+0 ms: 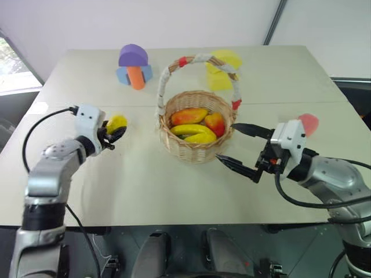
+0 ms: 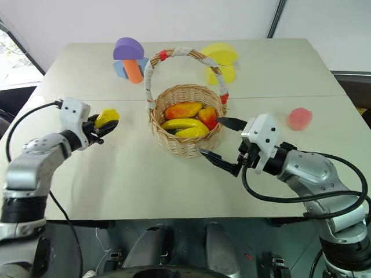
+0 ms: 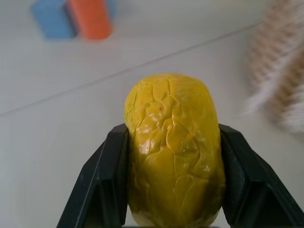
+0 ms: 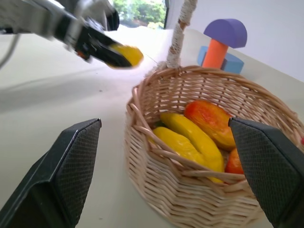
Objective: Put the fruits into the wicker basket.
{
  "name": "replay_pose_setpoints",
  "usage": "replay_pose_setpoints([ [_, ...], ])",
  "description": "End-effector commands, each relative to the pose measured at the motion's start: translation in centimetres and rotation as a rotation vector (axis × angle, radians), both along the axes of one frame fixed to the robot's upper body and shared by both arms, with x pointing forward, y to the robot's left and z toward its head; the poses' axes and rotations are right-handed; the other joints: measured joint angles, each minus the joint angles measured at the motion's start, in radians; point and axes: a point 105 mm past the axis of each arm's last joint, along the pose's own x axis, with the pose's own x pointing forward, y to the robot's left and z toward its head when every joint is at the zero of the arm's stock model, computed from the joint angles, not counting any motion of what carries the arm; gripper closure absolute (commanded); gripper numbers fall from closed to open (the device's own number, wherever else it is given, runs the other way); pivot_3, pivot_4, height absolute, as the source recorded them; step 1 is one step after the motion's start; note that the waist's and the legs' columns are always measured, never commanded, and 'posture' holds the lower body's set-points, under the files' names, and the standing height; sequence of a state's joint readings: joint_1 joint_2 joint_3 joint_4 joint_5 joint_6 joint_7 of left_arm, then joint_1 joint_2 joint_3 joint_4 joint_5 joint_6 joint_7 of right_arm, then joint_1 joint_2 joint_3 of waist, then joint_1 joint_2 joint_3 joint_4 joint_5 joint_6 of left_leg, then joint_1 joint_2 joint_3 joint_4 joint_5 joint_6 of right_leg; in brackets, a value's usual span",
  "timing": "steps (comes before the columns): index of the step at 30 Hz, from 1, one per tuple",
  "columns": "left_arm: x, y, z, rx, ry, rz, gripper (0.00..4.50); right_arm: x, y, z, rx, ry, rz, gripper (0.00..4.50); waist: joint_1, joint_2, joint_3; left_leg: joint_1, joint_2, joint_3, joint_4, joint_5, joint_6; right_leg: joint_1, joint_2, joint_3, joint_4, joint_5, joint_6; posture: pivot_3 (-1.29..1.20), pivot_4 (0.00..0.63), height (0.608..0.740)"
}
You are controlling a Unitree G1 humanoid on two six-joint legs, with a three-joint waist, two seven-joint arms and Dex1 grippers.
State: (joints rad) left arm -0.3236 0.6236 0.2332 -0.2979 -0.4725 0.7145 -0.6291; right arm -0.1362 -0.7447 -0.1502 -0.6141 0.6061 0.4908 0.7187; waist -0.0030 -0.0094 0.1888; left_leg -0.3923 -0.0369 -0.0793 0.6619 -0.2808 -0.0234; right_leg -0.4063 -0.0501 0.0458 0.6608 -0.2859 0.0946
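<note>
Two fruits remain outside the wicker basket. On the left, the left gripper is clamped on the lemon, gripped across its narrow waist so its long axis runs out along the fingers toward the basket, probably ready to carry over the rim. The basket sits mid-table, handle arching over several fruits inside. Just beside its near wall the right gripper stands wide and empty, perhaps to steady it. The peach lies on the table far right
</note>
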Motion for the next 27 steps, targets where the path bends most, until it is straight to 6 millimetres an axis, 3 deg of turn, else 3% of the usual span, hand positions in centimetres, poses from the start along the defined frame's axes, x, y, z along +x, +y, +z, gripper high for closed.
replay_pose_setpoints([
  [1,-2.6,-5.3,3.4,-0.031,-0.103,-0.267,2.59,0.5,-0.8,1.2,-0.009,-0.065,-0.016,0.0,0.01,0.0,0.0,0.0,0.0,0.0,0.0,0.0,0.0,0.001,0.0,0.0,0.0,0.0,0.0,0.0,0.15,0.74],
  [4,-2.0,-9.8,3.4,0.01,-0.121,-0.336,2.59,1.1,-1.3,1.2,-0.018,-0.07,-0.031,0.0,0.019,0.0,0.0,0.001,-0.001,0.0,0.001,0.0,0.0,0.002,0.0,-0.001,-0.001,0.001,0.001,0.0,0.15,0.74],
  [8,0.4,-13.8,2.6,0.027,-0.105,-0.327,2.59,1.5,-2.1,1.1,-0.028,-0.082,-0.069,0.0,0.014,-0.001,0.0,0.0,-0.002,0.0,0.001,-0.001,0.001,0.003,0.002,0.0,-0.003,0.001,0.002,0.0,0.15,0.74],
  [13,1.4,-15.6,3.0,0.023,-0.141,-0.334,0.11,2.2,-4.7,0.7,-0.038,-0.064,-0.203,0.0,-0.001,0.0,0.0,0.0,0.0,0.001,0.0,-0.001,0.002,0.0,0.005,0.0,-0.002,0.001,0.002,0.0,0.15,0.74],
  [16,1.1,-16.0,3.7,-0.013,-0.178,-0.354,0.02,4.2,-9.1,0.1,-0.052,-0.049,-0.45,0.0,-0.006,0.0,0.0,0.0,0.0,0.001,0.001,0.0,0.001,0.001,0.004,0.001,-0.002,0.001,0.002,0.0,0.15,0.74],
  [19,-0.4,-16.1,3.8,-0.057,-0.193,-0.427,0.02,6.4,-14.3,-0.1,0.004,-0.074,-0.757,0.0,-0.01,0.0,0.0,0.001,-0.001,0.002,0.002,0.0,0.001,0.002,0.003,0.001,-0.002,0.001,0.003,0.0,0.15,0.74],
  [21,-1.8,-16.3,3.8,-0.093,-0.193,-0.501,0.02,7.3,-17.0,-1.3,0.0,-0.059,-0.912,0.0,-0.012,0.0,-0.001,0.001,-0.001,0.002,0.002,0.0,0.001,0.002,0.003,0.002,-0.002,0.001,0.003,0.0,0.15,0.74],
  [27,-4.6,-16.6,3.0,-0.134,-0.143,-0.623,0.02,9.8,-20.8,-4.2,0.081,0.03,-1.101,0.0,-0.016,0.001,0.0,0.002,0.0,0.004,0.001,0.001,-0.001,0.001,0.004,0.003,0.0,0.001,0.002,0.0,0.15,0.74],
])
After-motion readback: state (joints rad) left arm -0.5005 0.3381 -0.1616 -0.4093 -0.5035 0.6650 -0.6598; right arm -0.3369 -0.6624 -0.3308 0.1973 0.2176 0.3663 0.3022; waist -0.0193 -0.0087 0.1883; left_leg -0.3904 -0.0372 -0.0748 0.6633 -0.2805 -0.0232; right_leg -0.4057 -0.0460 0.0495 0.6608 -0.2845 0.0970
